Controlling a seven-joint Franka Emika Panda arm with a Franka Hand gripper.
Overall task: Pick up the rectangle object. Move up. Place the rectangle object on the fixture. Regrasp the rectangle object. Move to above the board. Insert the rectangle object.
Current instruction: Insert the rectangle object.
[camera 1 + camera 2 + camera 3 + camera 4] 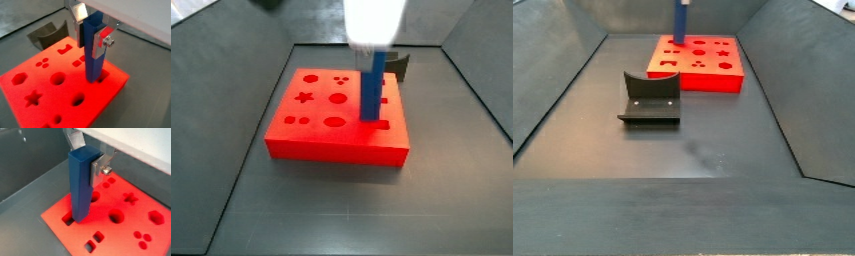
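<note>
My gripper (91,37) is shut on the rectangle object (93,50), a slim blue bar, and holds it upright by its upper part over the red board (40,95). The silver fingers (101,44) clamp its two sides. In the other wrist view the gripper (85,165) holds the bar (81,188) with its lower end at a rectangular hole near the board's (133,228) edge; how deep it sits I cannot tell. Both side views show the bar (372,90) (681,20) standing on the board (318,140) (714,75).
The dark fixture (649,98) stands empty on the grey floor, apart from the board; it also shows in a wrist view (47,35) and a side view (398,65). Sloping grey walls (553,80) enclose the floor. The board has star, circle and square holes (305,97).
</note>
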